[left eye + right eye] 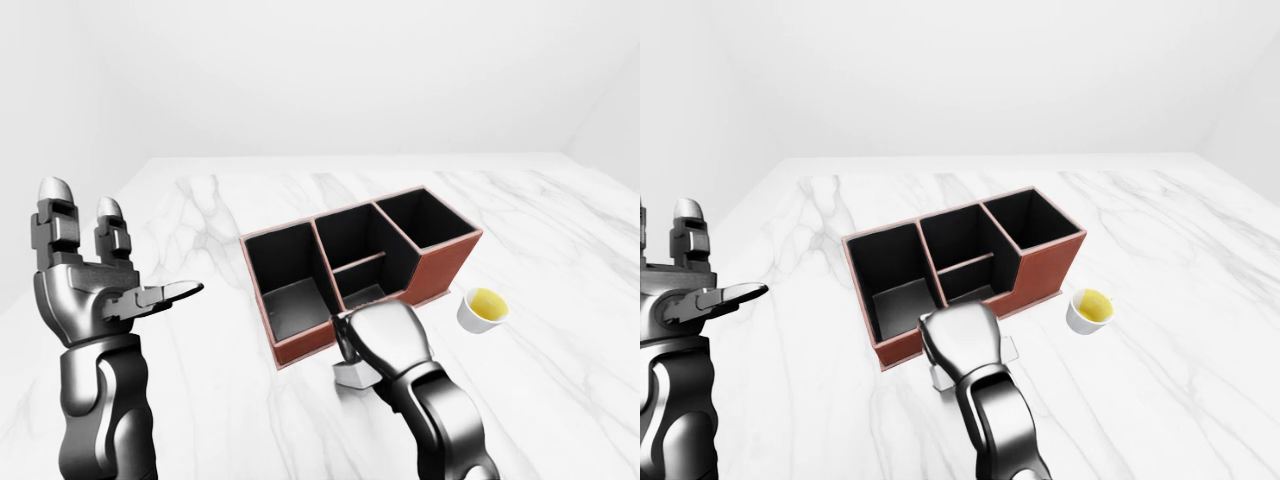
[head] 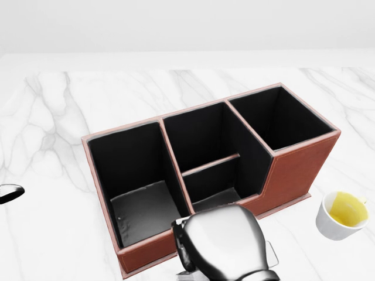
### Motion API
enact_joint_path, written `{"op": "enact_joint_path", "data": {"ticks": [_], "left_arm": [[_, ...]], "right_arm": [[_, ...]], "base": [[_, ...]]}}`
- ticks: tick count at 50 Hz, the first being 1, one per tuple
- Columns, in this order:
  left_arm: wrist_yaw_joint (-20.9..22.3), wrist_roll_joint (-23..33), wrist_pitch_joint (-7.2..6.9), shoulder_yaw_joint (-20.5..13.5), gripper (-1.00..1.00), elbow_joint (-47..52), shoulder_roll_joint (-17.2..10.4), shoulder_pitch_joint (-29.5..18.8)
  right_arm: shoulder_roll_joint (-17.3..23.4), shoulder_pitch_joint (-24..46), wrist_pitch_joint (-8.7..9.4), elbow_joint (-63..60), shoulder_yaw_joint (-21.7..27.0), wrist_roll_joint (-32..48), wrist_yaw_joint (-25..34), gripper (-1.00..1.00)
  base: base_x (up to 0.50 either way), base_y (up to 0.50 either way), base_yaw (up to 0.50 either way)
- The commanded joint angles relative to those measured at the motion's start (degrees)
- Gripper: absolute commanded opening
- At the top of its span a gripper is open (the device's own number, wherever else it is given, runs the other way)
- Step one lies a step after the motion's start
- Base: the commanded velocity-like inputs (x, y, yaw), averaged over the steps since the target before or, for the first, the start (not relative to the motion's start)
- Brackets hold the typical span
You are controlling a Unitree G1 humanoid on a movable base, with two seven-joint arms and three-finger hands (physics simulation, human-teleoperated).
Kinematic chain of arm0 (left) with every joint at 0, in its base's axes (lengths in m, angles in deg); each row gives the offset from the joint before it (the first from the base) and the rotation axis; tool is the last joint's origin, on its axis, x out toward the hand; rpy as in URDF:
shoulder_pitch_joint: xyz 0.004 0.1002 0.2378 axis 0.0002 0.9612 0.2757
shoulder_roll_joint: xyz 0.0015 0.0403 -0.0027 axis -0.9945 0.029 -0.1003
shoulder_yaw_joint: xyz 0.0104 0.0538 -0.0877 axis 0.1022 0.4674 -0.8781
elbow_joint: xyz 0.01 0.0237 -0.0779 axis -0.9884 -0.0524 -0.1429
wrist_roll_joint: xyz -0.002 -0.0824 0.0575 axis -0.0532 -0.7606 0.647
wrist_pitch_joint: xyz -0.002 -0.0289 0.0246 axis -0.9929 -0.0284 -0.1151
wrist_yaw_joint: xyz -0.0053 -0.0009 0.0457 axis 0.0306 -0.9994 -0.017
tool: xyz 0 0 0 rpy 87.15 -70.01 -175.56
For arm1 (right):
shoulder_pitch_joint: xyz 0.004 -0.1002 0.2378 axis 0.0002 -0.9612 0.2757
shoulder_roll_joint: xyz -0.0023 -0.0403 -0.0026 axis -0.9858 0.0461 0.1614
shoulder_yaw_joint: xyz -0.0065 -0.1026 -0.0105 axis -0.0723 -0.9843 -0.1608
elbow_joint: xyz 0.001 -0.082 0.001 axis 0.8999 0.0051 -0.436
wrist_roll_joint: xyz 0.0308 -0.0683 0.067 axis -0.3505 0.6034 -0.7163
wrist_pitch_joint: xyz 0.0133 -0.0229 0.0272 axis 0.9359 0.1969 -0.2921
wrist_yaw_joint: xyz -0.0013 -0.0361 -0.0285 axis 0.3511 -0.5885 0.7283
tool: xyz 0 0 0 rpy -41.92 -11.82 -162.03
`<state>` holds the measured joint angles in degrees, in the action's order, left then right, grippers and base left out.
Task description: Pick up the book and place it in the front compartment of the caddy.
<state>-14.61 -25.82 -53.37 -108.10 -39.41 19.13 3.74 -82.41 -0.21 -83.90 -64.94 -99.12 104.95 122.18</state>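
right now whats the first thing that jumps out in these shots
The reddish-brown caddy with black compartments fills the middle of the head view on the white marble table. The shiny right hand rises at the bottom edge over a pale object. A white cup with a yellow inside sits right of the caddy.

Matt reddish leather-like caddy (image 2: 296,170) with black lining on glossy veined marble table (image 2: 53,117); polished metal robot hand (image 2: 222,243).
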Motion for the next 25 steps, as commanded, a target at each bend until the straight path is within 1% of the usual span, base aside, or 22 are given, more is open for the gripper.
{"op": "enact_joint_path", "data": {"ticks": [1, 6, 12, 17, 25], "left_arm": [[0.03, 0.18, 0.00, 0.20, 1.00, -0.12, 0.07, 0.00], [0.04, 0.19, 0.00, 0.20, 1.00, -0.29, 0.05, -0.08], [0.10, 0.33, 0.00, 0.31, 1.00, -0.16, 0.13, 0.03], [0.09, 0.14, 0.00, 0.09, 1.00, -0.16, 0.06, -0.02], [0.05, 0.13, 0.00, 0.17, 1.00, 0.17, 0.10, 0.10]], "right_arm": [[-5.14, 4.22, -0.01, -6.70, -2.09, 9.74, -0.01, -1.00], [-7.34, 6.32, -0.01, -7.99, -2.82, 12.85, -0.01, -1.00], [-9.28, 8.53, -0.01, -9.06, -2.79, 14.82, -0.01, -1.00], [-10.04, 9.40, -0.01, -10.04, -2.40, 15.94, -0.01, -1.00], [-9.85, 7.73, -0.01, -12.41, -4.09, 18.88, -0.01, -1.00]], "base": [[0.00, 0.00, 0.00], [0.00, 0.00, 0.00], [0.00, 0.00, 0.00], [0.00, 0.00, 0.00], [0.00, 0.00, 0.00]]}}
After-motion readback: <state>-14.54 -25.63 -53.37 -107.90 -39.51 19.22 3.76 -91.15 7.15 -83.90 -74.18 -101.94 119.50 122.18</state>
